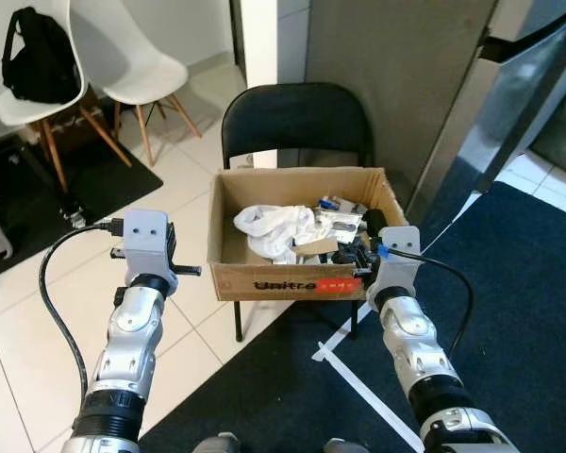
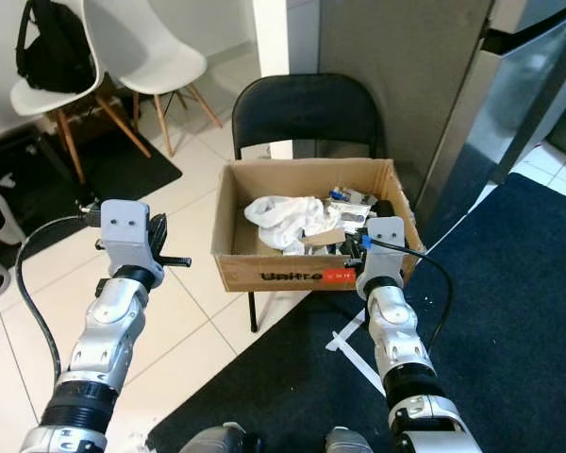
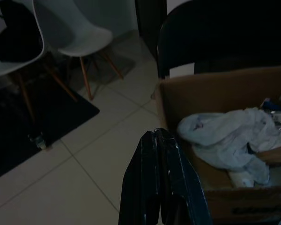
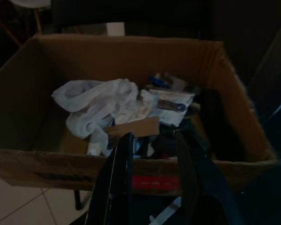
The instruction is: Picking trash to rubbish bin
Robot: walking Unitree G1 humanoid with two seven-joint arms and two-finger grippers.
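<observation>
We're standing over a cardboard box (image 1: 292, 281) that sits on the seat of a black folding chair (image 1: 297, 118), and that box is what's serving as the bin here. It already has trash in it: a crumpled white plastic bag (image 1: 275, 226) on the left-middle, a strip of brown cardboard (image 4: 133, 127) lying beside it, a few small wrappers (image 1: 340, 219) toward the back right, and something dark along the right wall that we can't make out.

Our right gripper (image 4: 152, 154) is up at the box's front wall near the right corner, just above the red label on the print. Its two black fingers (image 4: 119, 173) are parted with a clear gap and nothing sits between them.

Our left gripper (image 3: 160, 154) hangs out over the white tile floor (image 1: 184, 321), off the box's left side and apart from it. Its fingers are pressed together, holding nothing.

Around us: two white chairs (image 1: 137, 71) by the wall at the back left, one with a black backpack (image 1: 40, 52) on the seat, a dark rug under them, a navy carpet (image 1: 519, 311) with a white tape line (image 1: 358, 377) on the right, and a grey metal cabinet behind the chair.
</observation>
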